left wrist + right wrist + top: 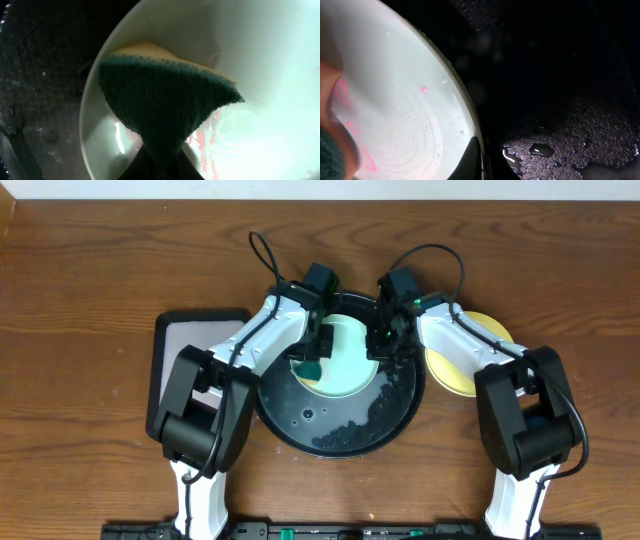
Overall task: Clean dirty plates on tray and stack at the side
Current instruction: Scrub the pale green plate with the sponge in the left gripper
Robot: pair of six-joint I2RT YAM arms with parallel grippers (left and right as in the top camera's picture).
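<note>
A pale mint-blue plate (350, 355) lies in the large round black tray (300, 430). My left gripper (318, 345) is shut on a green and yellow sponge (311, 370) and presses it on the plate's left side. In the left wrist view the sponge (165, 100) covers part of the plate (260, 55). My right gripper (385, 340) is shut on the plate's right rim; its finger (472, 160) sits on the rim of the plate (395, 90). Red smears show on the plate. A pale yellow plate (460, 360) lies on the table right of the tray. No other plate shows.
A black-rimmed rectangular tray (185, 340) with a grey-white inside lies left of the round tray, partly under my left arm. Water drops and puddles cover the black tray's floor (560, 145), mostly at its front right. The wooden table (90, 280) lies all round.
</note>
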